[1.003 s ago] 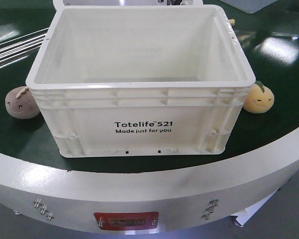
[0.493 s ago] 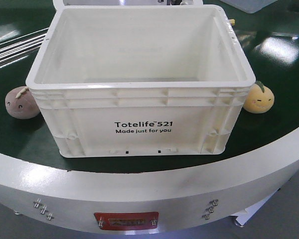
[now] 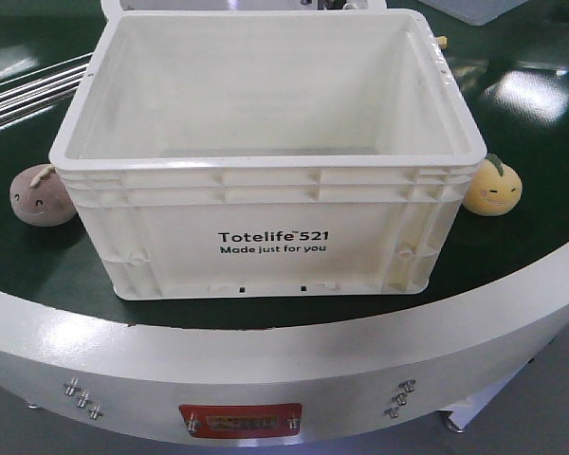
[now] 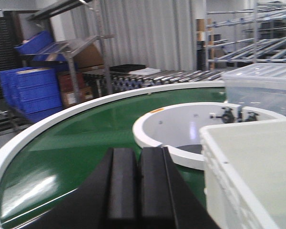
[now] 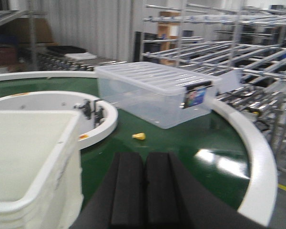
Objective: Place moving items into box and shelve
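The pinkish-brown ball and yellow-orange ball (likely soft, light) suited mid-body grasps; left hand and right hand were pressed together, empty.

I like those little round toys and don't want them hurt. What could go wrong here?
1. The pinkish-brown plush ball and the yellow-orange plush ball with a green leaf sit close beside the cream-white plastic crate, so a grab might bump its wall.
2. Being round, a nudged ball could roll across the smooth green table.
3. The left gripper and right gripper are both shut and must open first.
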Motion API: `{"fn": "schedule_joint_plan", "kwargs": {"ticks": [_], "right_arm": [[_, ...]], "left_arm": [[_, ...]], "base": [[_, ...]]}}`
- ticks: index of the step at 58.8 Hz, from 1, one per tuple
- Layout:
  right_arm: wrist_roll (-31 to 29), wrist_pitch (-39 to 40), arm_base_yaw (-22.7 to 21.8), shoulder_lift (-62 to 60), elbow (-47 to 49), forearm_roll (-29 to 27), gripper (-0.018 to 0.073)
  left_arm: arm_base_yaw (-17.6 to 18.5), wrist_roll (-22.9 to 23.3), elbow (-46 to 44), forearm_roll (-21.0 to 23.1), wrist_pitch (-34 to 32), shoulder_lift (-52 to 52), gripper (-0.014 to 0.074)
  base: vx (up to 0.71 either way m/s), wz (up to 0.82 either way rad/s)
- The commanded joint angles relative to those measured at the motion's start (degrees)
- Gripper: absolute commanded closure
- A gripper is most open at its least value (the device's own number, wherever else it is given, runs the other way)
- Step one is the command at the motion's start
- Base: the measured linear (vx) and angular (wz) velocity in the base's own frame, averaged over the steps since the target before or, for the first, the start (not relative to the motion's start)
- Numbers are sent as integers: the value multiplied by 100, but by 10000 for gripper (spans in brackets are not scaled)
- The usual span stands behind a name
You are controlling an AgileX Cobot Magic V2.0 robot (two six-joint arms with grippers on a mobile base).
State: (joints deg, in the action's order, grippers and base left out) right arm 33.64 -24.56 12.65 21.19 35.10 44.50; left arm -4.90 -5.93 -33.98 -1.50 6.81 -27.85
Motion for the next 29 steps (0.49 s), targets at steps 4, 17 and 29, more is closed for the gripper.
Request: {"fn": "schedule_joint_plan", "kwargs": {"ticks": [4, 17, 29], "right_arm": [[949, -84, 3, 95, 198, 1263, 568], [930, -186, 3, 95, 198, 1427, 568], [949, -6, 3, 162, 198, 1443, 568]], "left_arm": [[-164, 67, -204, -133, -428, -39, 609], [-171, 73, -204, -384, -324, -39, 609], [-171, 73, -204, -384, -331, -39, 609]], "base": [[0, 0], [0, 0], [0, 0]]}}
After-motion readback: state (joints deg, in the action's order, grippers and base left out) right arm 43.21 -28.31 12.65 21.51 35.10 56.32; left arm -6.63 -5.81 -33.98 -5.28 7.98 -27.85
